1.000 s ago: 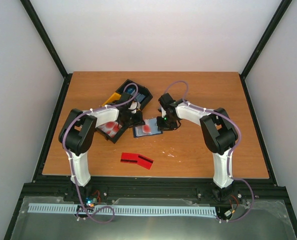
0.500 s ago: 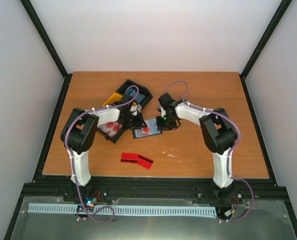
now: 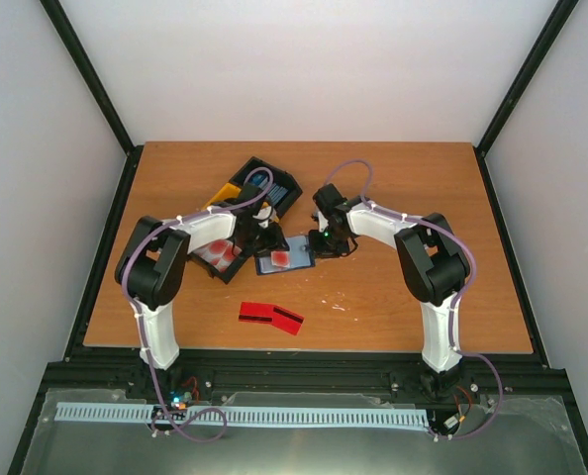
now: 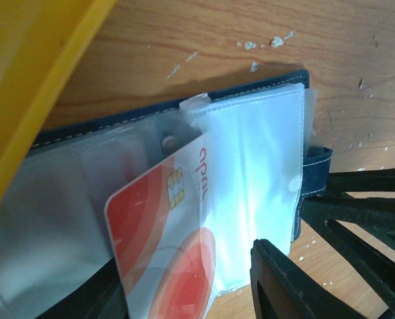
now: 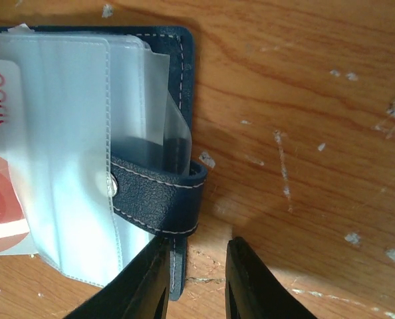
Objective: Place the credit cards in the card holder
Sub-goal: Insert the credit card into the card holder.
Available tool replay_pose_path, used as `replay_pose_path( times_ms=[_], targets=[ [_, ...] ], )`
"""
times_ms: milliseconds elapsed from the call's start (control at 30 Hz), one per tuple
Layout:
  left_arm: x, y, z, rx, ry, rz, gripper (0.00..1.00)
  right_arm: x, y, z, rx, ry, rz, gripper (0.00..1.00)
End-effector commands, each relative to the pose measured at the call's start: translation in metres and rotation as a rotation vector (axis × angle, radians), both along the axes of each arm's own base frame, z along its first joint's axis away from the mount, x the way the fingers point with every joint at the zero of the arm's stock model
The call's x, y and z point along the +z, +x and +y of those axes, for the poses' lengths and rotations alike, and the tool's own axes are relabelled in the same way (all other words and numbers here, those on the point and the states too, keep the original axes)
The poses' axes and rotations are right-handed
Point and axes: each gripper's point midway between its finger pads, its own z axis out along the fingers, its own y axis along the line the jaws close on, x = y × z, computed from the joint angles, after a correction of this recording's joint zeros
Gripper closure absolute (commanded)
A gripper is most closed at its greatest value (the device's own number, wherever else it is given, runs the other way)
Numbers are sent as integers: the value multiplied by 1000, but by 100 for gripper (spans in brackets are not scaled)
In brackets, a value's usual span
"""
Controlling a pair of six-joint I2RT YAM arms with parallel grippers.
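Observation:
The navy card holder [image 3: 302, 260] lies open on the table between both grippers, its clear sleeves [image 4: 251, 166] showing. A red and white credit card [image 4: 164, 246] with a gold chip sits partly inside a sleeve. My left gripper [image 4: 197, 286] is open around that card, with a gap to the right finger [image 4: 284, 279]. My right gripper [image 5: 197, 286] is open at the holder's snap tab [image 5: 157, 199]; its left finger [image 5: 137, 286] rests against the holder's edge, with bare wood between the fingers. Two other red credit cards [image 3: 270, 317] with dark stripes lie loose nearer the front.
A black tray [image 3: 237, 267] holding more red cards sits under the left arm. Behind it are a black bin [image 3: 274, 186] and a yellow bin [image 4: 31, 80], the yellow one close beside the holder. The table edge runs along the front.
My left gripper has opened off the card, which stays in the sleeve. The holder has settled slightly left and toward the front. The right jaws narrowed a little.

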Motion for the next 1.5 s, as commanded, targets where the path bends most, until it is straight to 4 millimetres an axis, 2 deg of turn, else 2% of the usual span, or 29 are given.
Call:
replay_pose_path(
  times_ms=[0, 233, 333, 567, 700, 900, 1000, 1267, 1367, 1467],
  targets=[
    [8, -9, 6, 28, 41, 16, 56, -70, -46, -14, 30, -122, 171, 75],
    [8, -10, 11, 53, 68, 23, 58, -59, -47, 3, 61, -26, 169, 75],
    [8, -12, 17, 76, 88, 17, 58, -58, -45, 1, 57, -40, 158, 74],
    [8, -18, 11, 63, 78, 36, 56, -58, -44, -4, 52, -68, 150, 74],
    [5, -24, 15, 72, 108, 48, 55, -57, -45, -4, 52, -70, 148, 74],
    [1, -24, 11, 88, 90, 44, 64, -56, -49, 0, 70, -58, 152, 76],
    [0, -23, 8, 101, 72, 28, 65, -55, -55, 4, 85, -32, 163, 81],
    [-6, -19, -6, 65, 23, 19, 56, -60, -61, -1, 85, -63, 169, 82],
    [-12, -24, 3, 76, 83, 41, 53, -58, -58, -3, 76, -76, 156, 81],
    [-8, -26, 15, 97, 140, 28, 48, -56, -56, -3, 69, -76, 151, 81]
  ],
)
